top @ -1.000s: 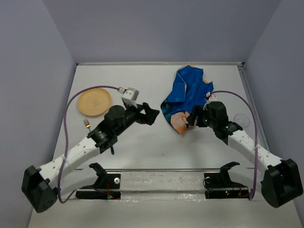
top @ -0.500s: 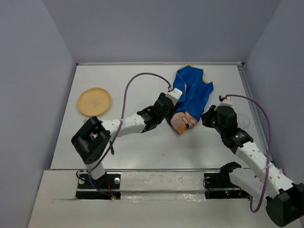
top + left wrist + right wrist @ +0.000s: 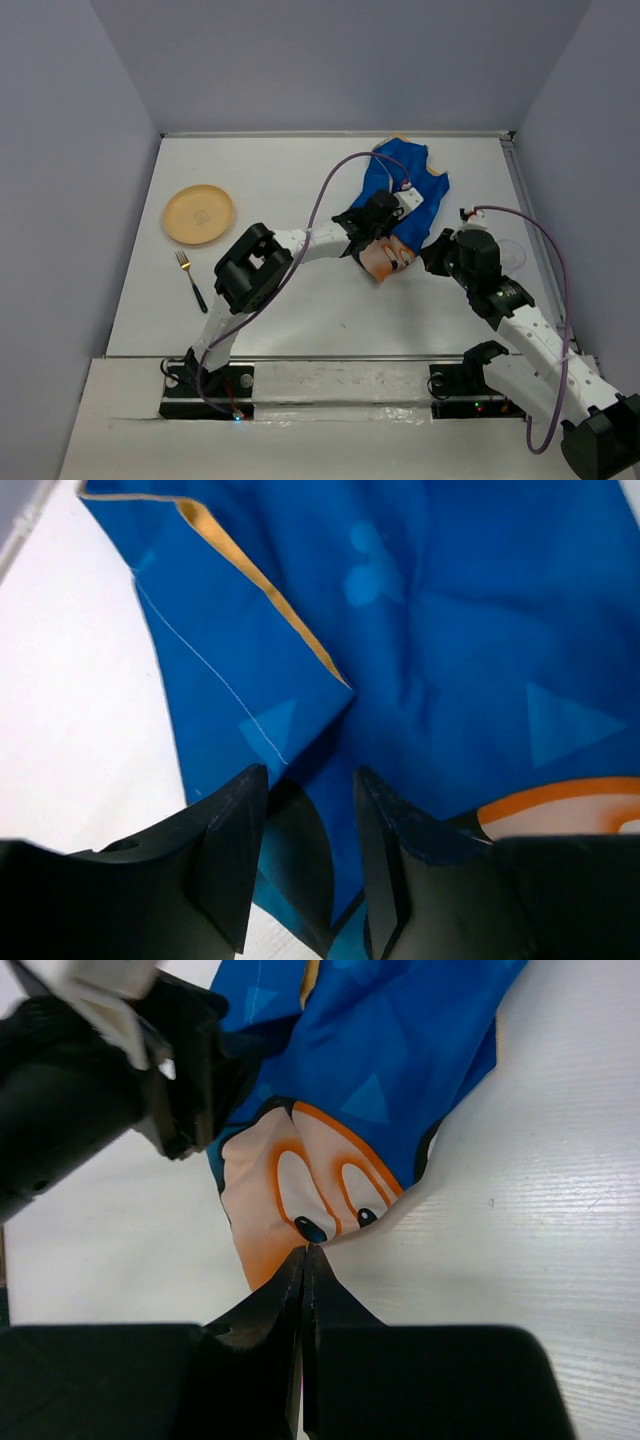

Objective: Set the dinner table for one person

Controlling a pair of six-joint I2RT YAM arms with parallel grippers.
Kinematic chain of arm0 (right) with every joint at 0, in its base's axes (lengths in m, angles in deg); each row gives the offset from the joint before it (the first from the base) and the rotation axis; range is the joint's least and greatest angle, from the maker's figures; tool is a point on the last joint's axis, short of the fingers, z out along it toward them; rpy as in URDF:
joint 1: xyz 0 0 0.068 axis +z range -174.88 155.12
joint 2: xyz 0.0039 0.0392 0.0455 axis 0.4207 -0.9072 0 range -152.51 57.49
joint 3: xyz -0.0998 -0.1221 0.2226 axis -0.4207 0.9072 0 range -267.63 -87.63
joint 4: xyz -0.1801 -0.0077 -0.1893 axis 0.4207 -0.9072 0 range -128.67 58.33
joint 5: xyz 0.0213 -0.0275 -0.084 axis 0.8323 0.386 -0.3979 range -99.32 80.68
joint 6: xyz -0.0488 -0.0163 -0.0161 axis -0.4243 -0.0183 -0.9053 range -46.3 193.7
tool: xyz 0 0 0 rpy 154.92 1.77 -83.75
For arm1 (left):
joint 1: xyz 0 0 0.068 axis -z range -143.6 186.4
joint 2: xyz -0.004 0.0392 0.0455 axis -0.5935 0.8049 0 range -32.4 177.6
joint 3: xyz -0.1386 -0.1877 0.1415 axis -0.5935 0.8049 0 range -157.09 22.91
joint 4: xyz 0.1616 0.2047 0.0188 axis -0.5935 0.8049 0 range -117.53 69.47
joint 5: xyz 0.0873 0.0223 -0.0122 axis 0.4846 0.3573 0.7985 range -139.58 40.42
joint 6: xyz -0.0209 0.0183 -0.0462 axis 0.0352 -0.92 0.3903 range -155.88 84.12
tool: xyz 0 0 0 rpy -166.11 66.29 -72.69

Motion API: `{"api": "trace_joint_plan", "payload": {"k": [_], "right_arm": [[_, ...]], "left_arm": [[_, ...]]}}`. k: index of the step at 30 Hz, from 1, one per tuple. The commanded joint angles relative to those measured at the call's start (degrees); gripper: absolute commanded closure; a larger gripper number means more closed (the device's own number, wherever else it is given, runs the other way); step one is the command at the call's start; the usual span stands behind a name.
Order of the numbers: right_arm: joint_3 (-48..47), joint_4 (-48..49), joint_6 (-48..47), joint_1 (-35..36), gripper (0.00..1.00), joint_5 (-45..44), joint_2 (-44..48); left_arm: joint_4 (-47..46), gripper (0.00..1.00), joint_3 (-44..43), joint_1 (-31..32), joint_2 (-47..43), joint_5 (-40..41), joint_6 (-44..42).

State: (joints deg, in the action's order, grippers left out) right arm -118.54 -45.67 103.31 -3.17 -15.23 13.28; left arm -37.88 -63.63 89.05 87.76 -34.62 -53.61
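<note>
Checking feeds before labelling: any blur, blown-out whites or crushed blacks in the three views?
Top view: even soft light, faint shadows, all sharp. Left wrist view: placemat sharp, table blown out white, left pincer near-black. Right wrist view: placemat and table grain sharp, right pincer a black silhouette, left arm top-left blurred.

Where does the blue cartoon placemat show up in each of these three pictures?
Top external: the placemat lies crumpled, right of centre.
Left wrist: the placemat fills nearly the whole frame.
Right wrist: the placemat covers the upper middle.
Shared landmark: its orange-rimmed face patch, seen in all three.
</note>
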Motion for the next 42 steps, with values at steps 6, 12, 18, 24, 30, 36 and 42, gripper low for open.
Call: {"api": "trace_joint_plan", "payload": {"k": [6,12,18,24,30,36,42], "right_arm": [[1.12,2.75,0.01,-0.27,0.96,3.62,1.31],[1.82,3.36,0.01,-0.27,0.96,5.03,2.1],[2.35,3.54,-0.16,-0.27,0.96,5.3,2.28],[2.26,3.54,-0.16,-0.27,0.96,4.95,2.28],[1.91,4.41,-0.07,-0.27,0.77,4.42,-1.49],[0.68,8.54,1.15,-0.27,0.31,3.81,-11.31],[-3.26,13.3,1.07,-0.88,0.14,-1.82,-22.93]], "left_arm": [[5.25,0.38,-6.79,-0.52,3.93,-1.6,-5.64],[6.22,0.38,-12.59,-0.7,8.24,1.12,-6.43],[6.31,0.51,-16.29,-0.87,11.59,3.84,-8.01],[5.08,1.0,-16.73,-1.93,10.28,7.44,-8.46],[-0.1,1.0,-10.06,-5.44,0.27,8.42,-0.39],[-5.28,1.0,2.59,-10.89,-14.5,5.87,13.33],[-11.53,1.0,18.67,-12.3,-25.93,9.12,25.02]]}}
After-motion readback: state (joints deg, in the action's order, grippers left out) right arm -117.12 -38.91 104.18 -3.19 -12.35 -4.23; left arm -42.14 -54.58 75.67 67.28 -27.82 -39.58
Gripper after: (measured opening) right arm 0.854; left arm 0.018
